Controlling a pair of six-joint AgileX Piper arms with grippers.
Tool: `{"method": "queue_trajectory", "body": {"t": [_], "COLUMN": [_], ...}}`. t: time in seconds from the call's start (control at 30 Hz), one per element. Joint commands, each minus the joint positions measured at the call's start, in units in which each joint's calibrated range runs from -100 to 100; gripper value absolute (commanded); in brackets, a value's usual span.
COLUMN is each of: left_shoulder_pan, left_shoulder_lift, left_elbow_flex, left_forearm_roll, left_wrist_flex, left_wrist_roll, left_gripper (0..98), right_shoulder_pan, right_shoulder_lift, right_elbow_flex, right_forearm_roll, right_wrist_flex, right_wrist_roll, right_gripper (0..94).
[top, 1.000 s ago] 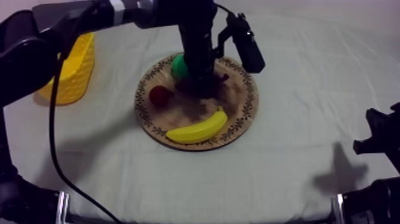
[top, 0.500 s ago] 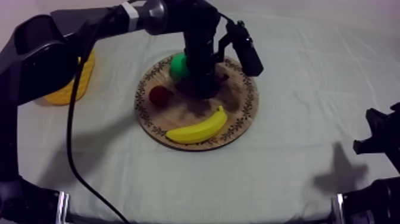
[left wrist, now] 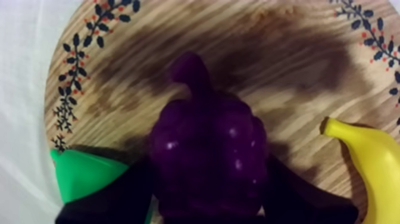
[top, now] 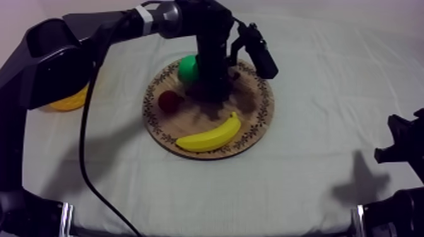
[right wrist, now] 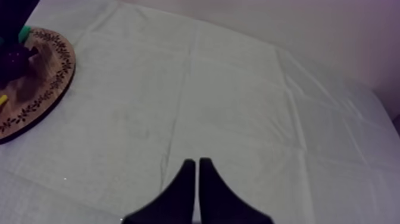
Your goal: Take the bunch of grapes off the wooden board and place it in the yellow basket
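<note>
The purple bunch of grapes (left wrist: pixel 205 140) lies on the round wooden board (left wrist: pixel 286 65), between the green pear (left wrist: pixel 83 173) and the banana (left wrist: pixel 369 161). My left gripper (left wrist: pixel 205 176) is shut on the grapes, one black finger (left wrist: pixel 119 193) pressed to each side. In the top view the left gripper (top: pixel 213 88) stands straight down over the board (top: pixel 259 120) and hides most of the grapes. My right gripper (right wrist: pixel 196 167) is shut on nothing, and in the top view the right gripper (top: pixel 396 144) hangs in the air above the table's right edge.
The yellow basket (top: pixel 66 101) stands at the far left, largely behind my left arm. A pear (top: pixel 187 68), a small red fruit (top: pixel 169 101) and a banana (top: pixel 208 135) lie on the board. Bare cloth stretches between board and basket.
The left arm's upper links have swung towards the front and now cover more of the basket. The gripper has stayed at the grapes over the board. The right arm has not moved.
</note>
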Motion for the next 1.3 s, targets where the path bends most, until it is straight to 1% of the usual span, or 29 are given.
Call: {"method": "queue_trajectory", "body": {"t": [0.0,0.13,0.3,0.57,1.1,1.27], "left_shoulder_pan": [-0.02,0.0,0.2,1.16,1.74,0.6], "left_shoulder_lift": [0.11,-0.07,-1.84,-8.82,-25.17,-27.51], "left_elbow_flex": [0.0,0.27,1.15,4.09,6.35,8.37], "left_forearm_roll": [0.02,0.01,0.05,-0.49,-0.87,-1.07], "left_wrist_flex": [-0.02,0.01,-0.23,-0.49,4.49,4.67], "left_wrist_roll": [0.08,0.28,0.42,0.72,1.26,2.0], "left_gripper": [43.1,39.7,38.3,36.2,36.3,35.9], "right_shoulder_pan": [-0.02,-0.02,-0.02,-0.02,-0.02,-0.02], "right_shoulder_lift": [0.0,0.0,0.0,0.0,0.0,0.0], "right_elbow_flex": [-0.04,-0.04,-0.04,-0.04,-0.04,-0.04], "right_forearm_roll": [0.0,0.0,0.0,0.0,0.0,0.0], "right_wrist_flex": [0.0,0.0,0.0,0.0,0.0,0.0], "right_wrist_roll": [-0.01,-0.01,-0.01,-0.01,-0.01,-0.01], "right_gripper": [0.3,0.3,0.3,0.3,0.3,0.3]}}
